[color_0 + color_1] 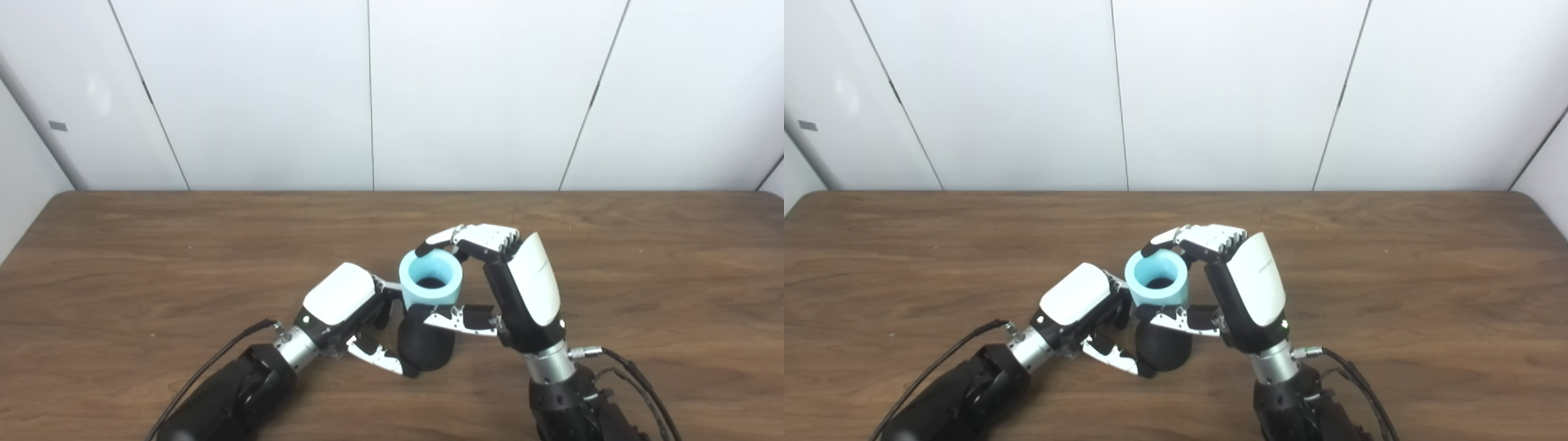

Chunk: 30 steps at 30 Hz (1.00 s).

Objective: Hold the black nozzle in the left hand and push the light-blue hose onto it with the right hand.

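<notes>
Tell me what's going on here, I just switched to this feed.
The left hand is wrapped around the black nozzle, which stands near the front of the table. The right hand grips the light-blue hose, fingers over its far rim and thumb below, and the hose sits on top of the nozzle, open end up. How far on it is can't be seen.

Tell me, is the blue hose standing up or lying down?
Standing up. The light-blue hose sits on top of the black nozzle, with its round open end facing upward, and the right hand wraps around it.
</notes>
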Each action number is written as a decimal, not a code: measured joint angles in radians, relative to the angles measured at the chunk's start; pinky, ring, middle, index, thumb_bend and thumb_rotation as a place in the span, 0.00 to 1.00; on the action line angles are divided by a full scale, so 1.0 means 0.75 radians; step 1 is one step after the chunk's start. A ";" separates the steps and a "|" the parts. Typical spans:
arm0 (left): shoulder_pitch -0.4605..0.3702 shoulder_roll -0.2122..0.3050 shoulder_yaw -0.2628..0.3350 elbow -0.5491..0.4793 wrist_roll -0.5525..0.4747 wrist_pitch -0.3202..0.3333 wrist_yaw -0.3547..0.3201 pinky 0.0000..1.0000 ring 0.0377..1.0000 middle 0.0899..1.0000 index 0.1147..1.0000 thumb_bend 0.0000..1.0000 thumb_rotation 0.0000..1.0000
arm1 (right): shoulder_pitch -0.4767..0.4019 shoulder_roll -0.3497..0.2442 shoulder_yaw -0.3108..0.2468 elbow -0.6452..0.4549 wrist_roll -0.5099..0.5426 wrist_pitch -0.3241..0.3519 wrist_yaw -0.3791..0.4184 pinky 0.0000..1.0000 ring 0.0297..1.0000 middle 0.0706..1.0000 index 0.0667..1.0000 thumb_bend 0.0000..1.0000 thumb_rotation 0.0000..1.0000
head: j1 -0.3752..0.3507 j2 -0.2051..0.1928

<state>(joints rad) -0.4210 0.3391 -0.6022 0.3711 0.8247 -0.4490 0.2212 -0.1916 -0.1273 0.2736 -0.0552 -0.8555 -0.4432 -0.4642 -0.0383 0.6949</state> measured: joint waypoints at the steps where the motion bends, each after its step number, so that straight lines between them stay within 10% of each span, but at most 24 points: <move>1: 0.000 0.000 0.000 -0.001 0.000 0.000 -0.001 0.12 0.14 0.42 0.41 0.53 0.00 | 0.000 0.000 0.001 0.003 -0.002 -0.001 -0.007 0.29 0.38 0.42 0.48 0.52 0.00 | 0.000 0.002; 30: 0.007 -0.001 0.003 -0.010 -0.001 0.004 -0.006 0.12 0.13 0.42 0.41 0.53 0.00 | 0.011 0.018 -0.028 0.004 0.167 0.002 0.097 0.30 0.38 0.43 0.47 0.52 0.00 | 0.002 0.002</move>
<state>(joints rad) -0.4160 0.3380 -0.5998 0.3635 0.8241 -0.4461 0.2165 -0.1836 -0.1137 0.2523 -0.0524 -0.7300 -0.4415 -0.3916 -0.0368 0.6964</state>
